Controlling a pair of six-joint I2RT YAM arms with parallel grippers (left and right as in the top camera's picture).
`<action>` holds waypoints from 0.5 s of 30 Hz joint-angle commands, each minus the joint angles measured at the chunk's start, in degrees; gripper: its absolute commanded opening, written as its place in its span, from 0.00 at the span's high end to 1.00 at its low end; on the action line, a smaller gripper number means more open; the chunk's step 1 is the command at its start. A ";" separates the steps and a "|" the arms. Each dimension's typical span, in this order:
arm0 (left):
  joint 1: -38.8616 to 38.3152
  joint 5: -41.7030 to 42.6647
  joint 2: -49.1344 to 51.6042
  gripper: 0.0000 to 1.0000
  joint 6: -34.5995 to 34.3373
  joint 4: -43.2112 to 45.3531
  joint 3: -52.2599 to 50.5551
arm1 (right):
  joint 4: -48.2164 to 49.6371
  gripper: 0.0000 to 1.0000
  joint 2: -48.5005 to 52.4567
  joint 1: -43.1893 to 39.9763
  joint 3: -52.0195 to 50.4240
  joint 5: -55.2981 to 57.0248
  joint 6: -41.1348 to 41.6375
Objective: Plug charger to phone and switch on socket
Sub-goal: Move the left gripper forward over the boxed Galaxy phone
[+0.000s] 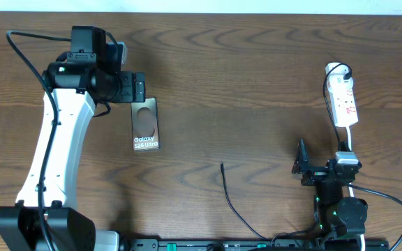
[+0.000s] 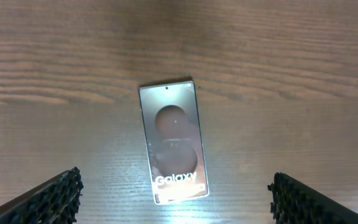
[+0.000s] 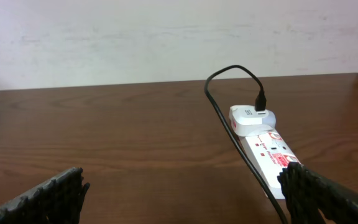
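Note:
The phone lies flat on the table, screen up, with white "Galaxy" lettering at its near end; it also shows in the left wrist view. My left gripper hovers over the phone's far end, open and empty. The charger cable lies loose on the table, its plug tip pointing away, apart from the phone. The socket lies at the right, with a white adapter plugged in. My right gripper is open and empty, just short of the socket.
The black cable runs from the adapter along the socket's left side toward me. A white cord leaves the socket's near end. A pale wall stands behind the table's far edge.

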 commanded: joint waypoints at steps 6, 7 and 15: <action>-0.31 -1.92 5.03 0.04 -5.46 -2.38 0.83 | -0.26 0.01 -0.09 0.33 -0.04 -0.33 -0.70; -0.35 -1.92 5.90 0.05 -5.97 -2.56 0.83 | -0.26 0.01 -0.09 0.33 -0.04 -0.33 -0.70; -0.90 -1.95 12.46 0.05 -6.60 -2.29 0.83 | -0.26 0.01 -0.09 0.33 -0.04 -0.33 -0.70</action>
